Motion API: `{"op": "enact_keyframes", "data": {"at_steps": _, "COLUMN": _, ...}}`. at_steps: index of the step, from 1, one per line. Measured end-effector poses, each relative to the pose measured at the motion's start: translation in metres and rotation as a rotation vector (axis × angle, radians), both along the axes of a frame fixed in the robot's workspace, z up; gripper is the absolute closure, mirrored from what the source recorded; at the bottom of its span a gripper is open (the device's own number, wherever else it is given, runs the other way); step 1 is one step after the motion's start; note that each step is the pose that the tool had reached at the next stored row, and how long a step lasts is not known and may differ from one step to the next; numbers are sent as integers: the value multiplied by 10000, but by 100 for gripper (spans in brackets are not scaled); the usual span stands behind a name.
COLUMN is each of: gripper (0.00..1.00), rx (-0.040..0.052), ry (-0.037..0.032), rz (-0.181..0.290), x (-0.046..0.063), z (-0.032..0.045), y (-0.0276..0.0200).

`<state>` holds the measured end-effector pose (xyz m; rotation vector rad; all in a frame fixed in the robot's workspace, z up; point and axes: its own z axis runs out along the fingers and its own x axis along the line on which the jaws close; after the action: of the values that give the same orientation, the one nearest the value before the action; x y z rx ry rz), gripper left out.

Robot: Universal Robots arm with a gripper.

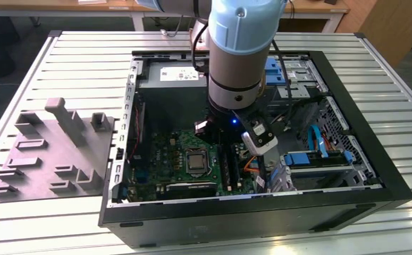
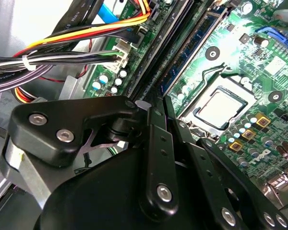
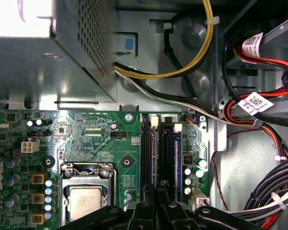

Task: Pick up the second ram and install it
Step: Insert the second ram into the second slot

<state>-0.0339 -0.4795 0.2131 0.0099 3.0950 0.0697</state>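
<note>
Second ram seated under lowered end effector.

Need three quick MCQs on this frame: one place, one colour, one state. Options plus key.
1. The tool is:
A) over the grey tray
B) inside the case, above the motherboard
C) outside, above the table

2. The motherboard is:
A) blue
B) red
C) green

3. The CPU socket is:
A) bare, no cooler on it
B) under a heatsink
C) hidden by cables

Key:
1 B, the tool hangs over the board's memory slots within the case walls.
2 C, the board surface is green in both wrist views.
3 A, the socket's metal lid is in plain sight.
</note>
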Motion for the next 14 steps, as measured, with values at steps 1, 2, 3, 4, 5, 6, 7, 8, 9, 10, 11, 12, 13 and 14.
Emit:
{"op": "enact_keyframes", "data": {"at_steps": 1, "gripper": 86, "rx": 0, "ry": 0, "rz": 0, "x": 0, "z": 0, "y": 0}}
{"op": "enact_keyframes", "data": {"at_steps": 2, "gripper": 86, "rx": -1, "ry": 0, "rz": 0, "x": 0, "z": 0, "y": 0}}
{"op": "enact_keyframes", "data": {"at_steps": 3, "gripper": 86, "rx": -1, "ry": 1, "rz": 0, "x": 0, "z": 0, "y": 0}}
{"op": "enact_keyframes", "data": {"at_steps": 4, "gripper": 86, "rx": 0, "ry": 0, "rz": 0, "x": 0, "z": -1, "y": 0}}
{"op": "enact_keyframes", "data": {"at_steps": 5, "gripper": 85, "rx": 1, "ry": 0, "rz": 0, "x": 0, "z": -2, "y": 0}}
{"op": "enact_keyframes", "data": {"at_steps": 6, "gripper": 85, "rx": 1, "ry": 0, "rz": 0, "x": 0, "z": -2, "y": 0}}
{"op": "enact_keyframes", "data": {"at_steps": 7, "gripper": 85, "rx": 0, "ry": 0, "rz": 0, "x": 0, "z": -2, "y": 0}}
{"op": "enact_keyframes", "data": {"at_steps": 8, "gripper": 79, "rx": 1, "ry": 0, "rz": 0, "x": 0, "z": -2, "y": 0}}
{"op": "enact_keyframes", "data": {"at_steps": 9, "gripper": 79, "rx": 1, "ry": -1, "rz": 0, "x": 0, "z": -2, "y": 0}}
{"op": "enact_keyframes", "data": {"at_steps": 10, "gripper": 79, "rx": 0, "ry": 0, "rz": 0, "x": 0, "z": -2, "y": 0}}
{"op": "enact_keyframes", "data": {"at_steps": 11, "gripper": 79, "rx": 0, "ry": 0, "rz": 0, "x": 0, "z": -2, "y": 0}}
{"op": "enact_keyframes", "data": {"at_steps": 12, "gripper": 79, "rx": 1, "ry": 0, "rz": 0, "x": 0, "z": 2, "y": 0}}
{"op": "enact_keyframes", "data": {"at_steps": 13, "gripper": 79, "rx": 2, "ry": 0, "rz": -1, "x": 0, "z": 14, "y": 0}}
{"op": "enact_keyframes", "data": {"at_steps": 14, "gripper": 79, "rx": 1, "ry": 0, "rz": 0, "x": 0, "z": 37, "y": 0}}
